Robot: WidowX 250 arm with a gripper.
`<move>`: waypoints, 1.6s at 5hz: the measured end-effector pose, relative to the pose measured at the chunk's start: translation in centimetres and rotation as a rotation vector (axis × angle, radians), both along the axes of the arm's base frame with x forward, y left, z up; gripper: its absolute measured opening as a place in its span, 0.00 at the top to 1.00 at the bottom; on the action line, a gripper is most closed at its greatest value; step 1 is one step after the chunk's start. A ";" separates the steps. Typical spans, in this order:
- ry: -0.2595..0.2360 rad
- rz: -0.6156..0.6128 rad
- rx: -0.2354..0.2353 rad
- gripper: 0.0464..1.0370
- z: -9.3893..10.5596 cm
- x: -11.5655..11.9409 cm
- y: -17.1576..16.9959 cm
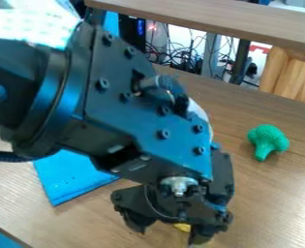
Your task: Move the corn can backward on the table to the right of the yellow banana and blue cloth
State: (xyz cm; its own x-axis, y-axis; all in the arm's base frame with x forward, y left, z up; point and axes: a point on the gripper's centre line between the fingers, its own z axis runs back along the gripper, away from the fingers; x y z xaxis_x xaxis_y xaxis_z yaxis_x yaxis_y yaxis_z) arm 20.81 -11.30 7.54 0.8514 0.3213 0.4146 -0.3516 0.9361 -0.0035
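The hand [169, 233] is hanging low over the wooden surface [265, 193], its fingers standing wide apart, and a mostly hidden yellow thing [182, 226] is showing between them. A blue cloth [70, 179] and a green toy broccoli [268, 138] are lying on opposite sides of the arm.

No text, label, brand, number or sign can be read. On the far side of the green toy broccoli [269, 140], a small red-and-white patch [261, 49] is too small to make out as lettering; the marks on the pale sheet [26, 20], far left of the broccoli, are illegible too.
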 end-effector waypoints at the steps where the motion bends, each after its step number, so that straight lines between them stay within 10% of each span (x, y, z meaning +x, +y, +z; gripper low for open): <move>1: 0.001 0.024 0.000 0.04 -0.6 0.2 0.0; 8: 0.058 0.261 -0.025 0.04 -2.6 4.2 7.7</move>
